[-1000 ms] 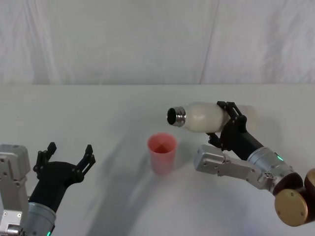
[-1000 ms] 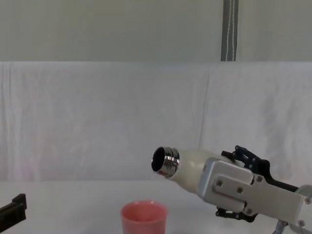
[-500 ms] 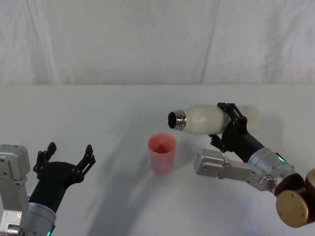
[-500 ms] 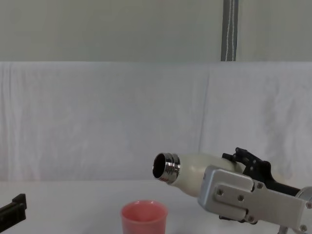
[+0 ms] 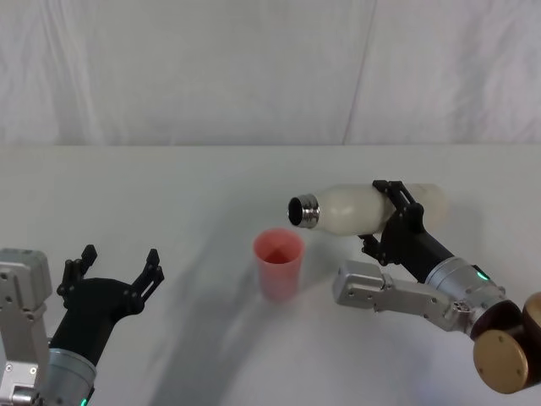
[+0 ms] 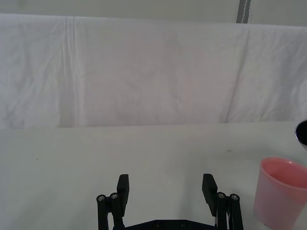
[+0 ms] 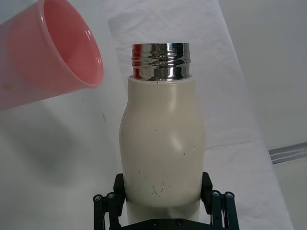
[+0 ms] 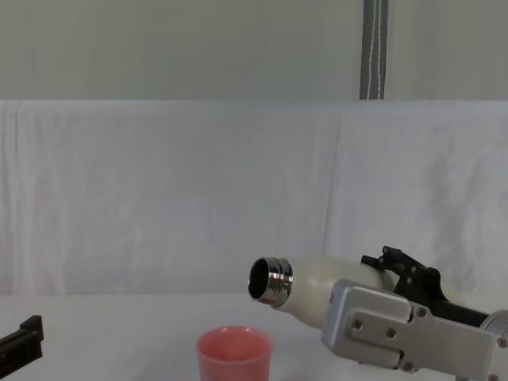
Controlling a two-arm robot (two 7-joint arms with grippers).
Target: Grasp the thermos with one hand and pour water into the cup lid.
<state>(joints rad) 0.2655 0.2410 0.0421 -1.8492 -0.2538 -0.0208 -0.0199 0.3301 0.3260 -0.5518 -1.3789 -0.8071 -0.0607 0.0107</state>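
Right gripper [image 5: 390, 218] has the thermos [image 5: 355, 207] clamped round its body, well back from the neck, black fingers [image 7: 120, 184] on both flanks. Bottle's tipped near level, steel mouth pointing toward the robot's left and a touch upward, hanging just above and beside the cup lid [image 5: 279, 262]. Cup lid stands upright on the bench [image 5: 169, 194], open end up, between the two arms.

Left gripper [image 5: 114, 275] sits parked low on the left, spread wide, holding nothing, well apart from the cup.

No water visible coming out yet, and can't see any in the cup.

Handling, my read: the thermos is rigid w/ a smooth painted shell, so prob slippery under those hard fingers, esp. lying sideways w/ liquid shifting toward the mouth. Mid-body hold looks sensible: widest part, near the balance pt. Any closer to the rounded shoulder and it could squirt out. Scuff marks on the paint near the gripper.

Cup lid looks light, thin plastic, tapered; a bump from the steel neck would likely knock it over, so keep clearance.
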